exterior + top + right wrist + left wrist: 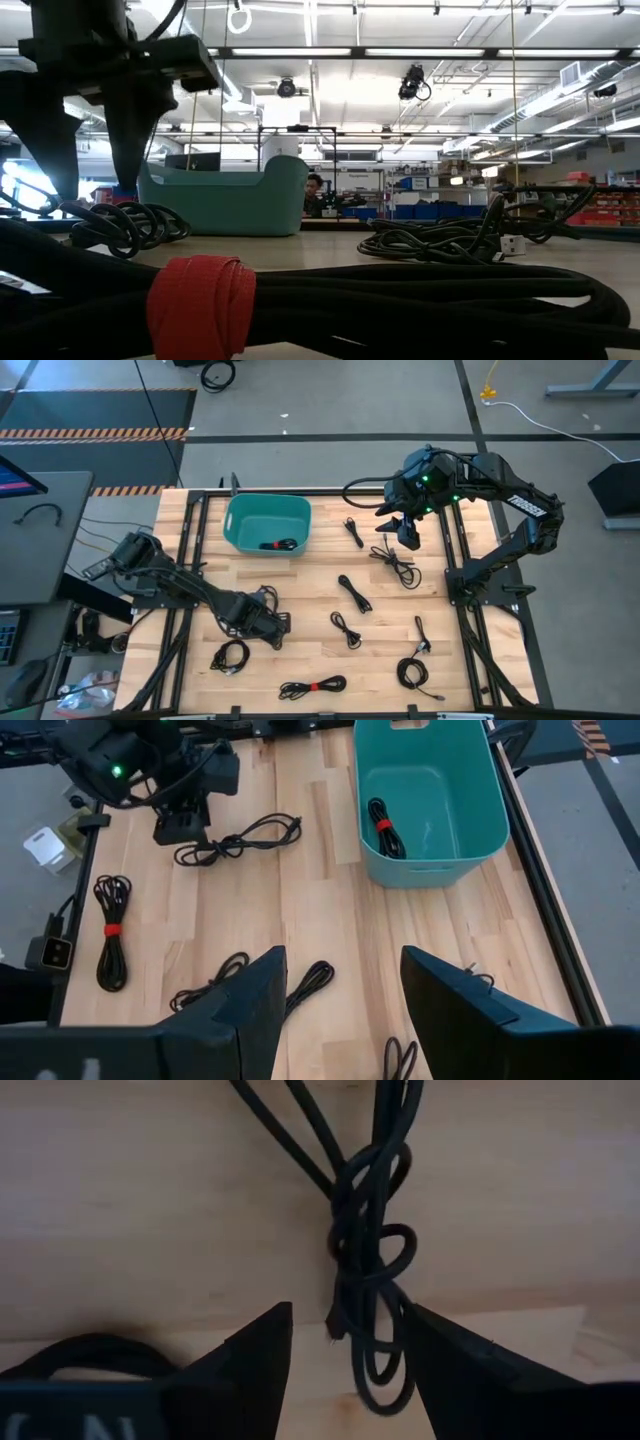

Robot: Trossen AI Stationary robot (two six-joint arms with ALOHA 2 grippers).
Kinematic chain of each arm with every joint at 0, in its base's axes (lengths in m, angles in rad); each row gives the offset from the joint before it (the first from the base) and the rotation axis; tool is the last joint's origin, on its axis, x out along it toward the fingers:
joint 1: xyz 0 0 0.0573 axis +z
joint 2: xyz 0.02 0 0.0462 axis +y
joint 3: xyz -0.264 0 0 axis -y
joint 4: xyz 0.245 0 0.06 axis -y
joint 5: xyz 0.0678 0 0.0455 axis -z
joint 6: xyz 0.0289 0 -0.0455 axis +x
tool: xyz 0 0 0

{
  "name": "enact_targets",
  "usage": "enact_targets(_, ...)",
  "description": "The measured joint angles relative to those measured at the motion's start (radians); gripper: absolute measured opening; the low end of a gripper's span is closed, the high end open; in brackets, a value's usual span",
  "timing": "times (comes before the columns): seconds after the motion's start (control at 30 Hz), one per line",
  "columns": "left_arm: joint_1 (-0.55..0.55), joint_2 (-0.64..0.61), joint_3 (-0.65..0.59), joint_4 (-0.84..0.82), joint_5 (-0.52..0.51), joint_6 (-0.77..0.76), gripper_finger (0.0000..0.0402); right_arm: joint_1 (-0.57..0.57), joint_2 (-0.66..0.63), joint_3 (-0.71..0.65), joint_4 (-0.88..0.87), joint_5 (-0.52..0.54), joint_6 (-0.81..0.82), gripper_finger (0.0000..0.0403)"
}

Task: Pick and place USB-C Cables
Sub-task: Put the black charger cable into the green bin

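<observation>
Several thin black USB-C cables lie loose on the wooden table, among them a knotted one [365, 1270] [240, 840]. My left gripper [345, 1350] [262, 622] points down over that cable's end. Its fingers are open, one on either side of the end loop [385, 1380]; I cannot tell whether they touch it. Another cable with a red tie [385, 828] lies in the teal bin [240, 520]. My right gripper [340, 1010] [408, 532] hangs open, high above the table's far right, with nothing between its fingers.
More cables lie spread over the table's middle and near side [354, 593] [346, 628] [230, 656] [412, 672], one with a red tie [312, 686] at the near edge. Black frame rails [470, 610] run along both sides of the table.
</observation>
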Motion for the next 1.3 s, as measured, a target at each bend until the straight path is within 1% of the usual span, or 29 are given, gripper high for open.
enact_targets(0.13,0.001,0.025,0.0,0.025,-0.005,0.004,0.0199,0.0,0.0,0.0,0.001,-0.003,-0.005,0.0203)
enact_targets(0.37,0.014,0.099,0.0,0.059,-0.015,0.009,0.0199,0.0,0.0,0.0,0.005,-0.047,-0.018,0.0203)
enact_targets(0.47,0.031,0.136,0.0,0.111,-0.04,0.042,0.0199,0.0,0.0,0.0,0.008,-0.056,-0.025,0.0203)
enact_targets(0.6,0.055,0.16,0.002,0.146,-0.036,0.1,0.0196,0.0,0.0,0.0,0.008,-0.056,-0.026,0.0203)
enact_targets(0.67,0.065,0.16,0.002,0.148,-0.016,0.138,0.018,0.0,0.0,0.0,0.008,-0.056,-0.026,0.0203)
enact_targets(0.7,0.068,0.158,0.002,0.144,-0.006,0.16,0.0165,0.0,0.0,0.0,0.007,-0.056,-0.026,0.0203)
enact_targets(0.73,0.069,0.152,0.002,0.138,0.002,0.18,0.0147,0.0,0.0,0.0,0.004,-0.057,-0.026,0.0203)
enact_targets(0.83,0.07,0.148,0.018,0.121,-0.007,0.24,0.0072,0.0,0.0,0.0,0.001,-0.057,-0.026,0.0203)
enact_targets(0.87,0.069,0.137,0.022,0.112,-0.009,0.262,0.0053,0.0,0.0,0.0,0.0,-0.057,-0.026,0.0203)
enact_targets(0.93,0.069,0.132,0.039,0.1,-0.01,0.292,0.0053,0.0,0.0,0.0,0.0,-0.057,-0.026,0.0203)
enact_targets(1.03,0.07,0.125,0.085,0.053,-0.003,0.342,0.0053,0.0,0.0,0.0,0.001,-0.056,-0.026,0.0203)
enact_targets(1.1,0.073,0.119,0.145,0.021,-0.003,0.405,0.0053,0.0,0.0,0.0,0.002,-0.056,-0.025,0.0203)
enact_targets(1.2,0.079,0.094,0.268,-0.136,-0.009,0.524,0.0053,0.0,0.0,0.0,0.004,-0.056,-0.022,0.0203)
enact_targets(1.3,0.086,0.084,0.434,-0.341,-0.048,0.67,0.0053,0.001,0.0,0.0,0.005,-0.056,-0.009,0.0203)
